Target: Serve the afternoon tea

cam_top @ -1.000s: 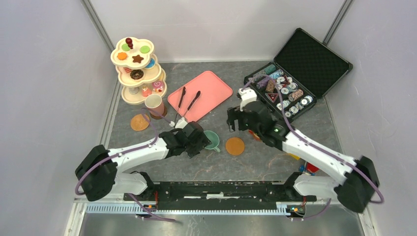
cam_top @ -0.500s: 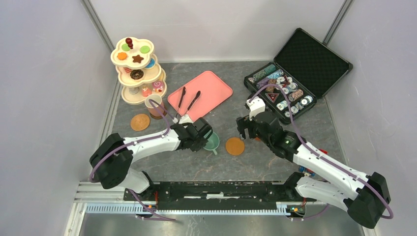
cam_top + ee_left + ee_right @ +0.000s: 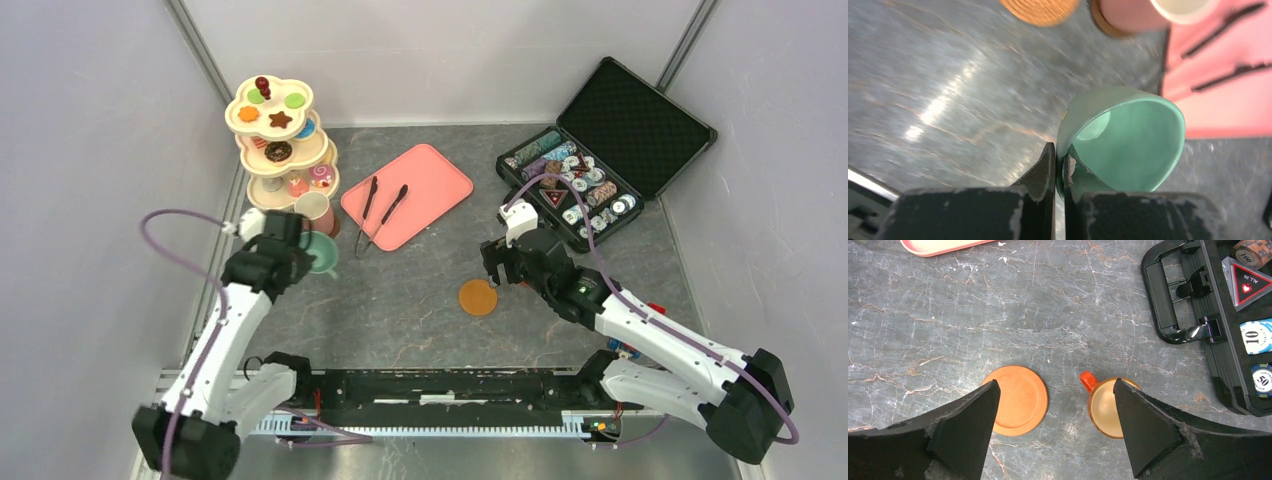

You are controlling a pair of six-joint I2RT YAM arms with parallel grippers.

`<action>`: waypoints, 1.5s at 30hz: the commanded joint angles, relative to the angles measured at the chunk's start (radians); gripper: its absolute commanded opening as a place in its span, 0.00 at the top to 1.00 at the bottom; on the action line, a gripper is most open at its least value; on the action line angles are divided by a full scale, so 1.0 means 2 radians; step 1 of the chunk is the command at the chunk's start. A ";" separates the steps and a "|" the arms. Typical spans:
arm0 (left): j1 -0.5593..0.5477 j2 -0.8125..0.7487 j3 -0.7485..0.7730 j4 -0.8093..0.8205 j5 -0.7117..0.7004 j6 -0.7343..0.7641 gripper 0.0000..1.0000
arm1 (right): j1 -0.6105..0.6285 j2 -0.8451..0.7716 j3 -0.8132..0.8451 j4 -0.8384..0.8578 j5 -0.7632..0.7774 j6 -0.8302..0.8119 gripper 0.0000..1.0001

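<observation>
Teal cup (image 3: 1128,140), pinched by its wall in the left claw (image 3: 1059,165), held tilted, seemingly clear of the table (image 3: 948,100), at the left side. Bare coaster (image 3: 1040,9) just ahead of that claw, beside the pink cup (image 3: 1135,17). Right claw (image 3: 1055,387) spread wide above the other coaster (image 3: 1018,400) and brown cup (image 3: 1105,407).

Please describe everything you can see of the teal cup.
The teal cup is round, smooth and glossy, like plastic, and empty. The left gripper is shut on its wall, one finger inside, one outside. It is close to the pink cup, left of the pink tray. It is lifted off the table.
</observation>
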 commanded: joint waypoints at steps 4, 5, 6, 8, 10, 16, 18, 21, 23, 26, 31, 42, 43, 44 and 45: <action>0.241 0.056 0.016 0.060 0.087 0.181 0.98 | -0.002 -0.007 0.008 -0.003 0.005 -0.010 0.08; 0.260 0.073 0.017 0.081 0.096 0.183 0.98 | -0.002 -0.010 0.009 -0.005 0.006 -0.012 0.08; 0.275 0.087 0.016 0.106 0.101 0.182 0.98 | -0.002 -0.012 0.009 -0.006 0.009 -0.014 0.07; 0.293 0.117 0.018 0.143 0.097 0.175 0.98 | -0.002 -0.020 0.008 -0.007 0.010 -0.018 0.04; 0.306 0.151 0.026 0.164 0.095 0.167 0.98 | -0.002 -0.028 0.005 -0.005 0.007 -0.024 0.02; 0.323 0.196 0.036 0.221 0.120 0.155 0.98 | -0.002 -0.044 -0.008 0.009 -0.002 -0.034 0.02; 0.324 0.207 0.039 0.233 0.129 0.148 0.98 | -0.002 -0.040 -0.008 0.009 -0.005 -0.034 0.02; 0.326 0.231 0.044 0.244 0.140 0.136 0.98 | -0.002 -0.032 -0.004 0.009 -0.010 -0.034 0.02; 0.327 0.247 0.046 0.249 0.150 0.131 0.98 | -0.002 -0.029 -0.002 0.010 -0.011 -0.033 0.02; 0.330 0.267 0.040 0.260 0.155 0.126 0.98 | -0.002 -0.031 -0.001 0.009 -0.011 -0.031 0.02; 0.344 0.286 0.034 0.245 0.168 0.116 0.80 | -0.002 -0.036 -0.004 0.003 -0.009 -0.030 0.02; 0.345 0.194 0.051 0.170 0.170 0.141 0.05 | -0.002 -0.049 -0.003 -0.016 -0.008 -0.023 0.02; 0.344 0.176 0.052 0.161 0.174 0.149 0.03 | -0.002 -0.051 -0.004 -0.019 -0.009 -0.022 0.02; 0.344 0.154 0.050 0.158 0.183 0.157 0.02 | -0.002 -0.053 -0.004 -0.021 -0.008 -0.021 0.02; 0.340 0.134 0.045 0.158 0.196 0.166 0.00 | -0.002 -0.053 -0.006 -0.023 -0.007 -0.021 0.02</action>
